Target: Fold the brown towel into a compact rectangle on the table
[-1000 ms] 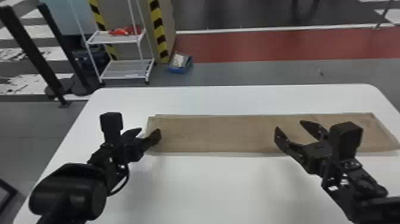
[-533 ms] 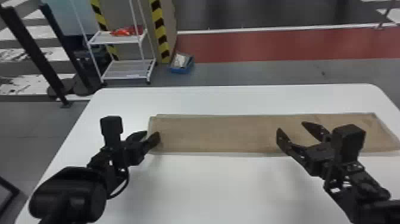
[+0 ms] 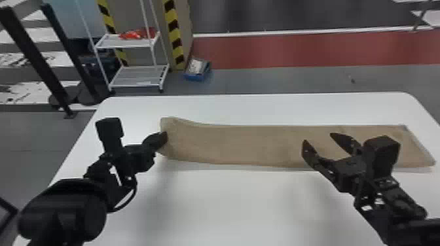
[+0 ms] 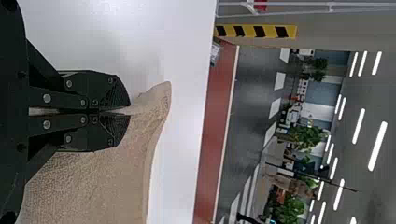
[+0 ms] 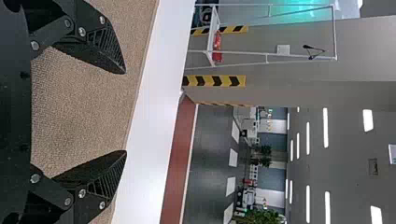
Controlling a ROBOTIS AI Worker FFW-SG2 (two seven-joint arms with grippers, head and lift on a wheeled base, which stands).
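The brown towel (image 3: 248,144) lies as a long narrow strip across the white table, its left end raised off the surface. At that left end, my left gripper (image 3: 163,137) is closed on the edge. In the left wrist view, the fingers of the left gripper (image 4: 128,111) pinch the towel (image 4: 102,186), which hangs down from them in a slope. My right gripper (image 3: 319,142) is over the right half of the towel with its fingers spread. In the right wrist view, the right gripper (image 5: 125,112) stands open, with the flat towel (image 5: 84,107) behind its fingers and nothing held.
The white table (image 3: 229,202) extends in front of the towel and in a narrower band behind it. Beyond its back left edge stand a white wire shelf (image 3: 137,77) and a blue box (image 3: 197,70) on the floor.
The left gripper has risen slightly and lifted the towel's left end, which lay flat before. The right gripper has hardly moved.
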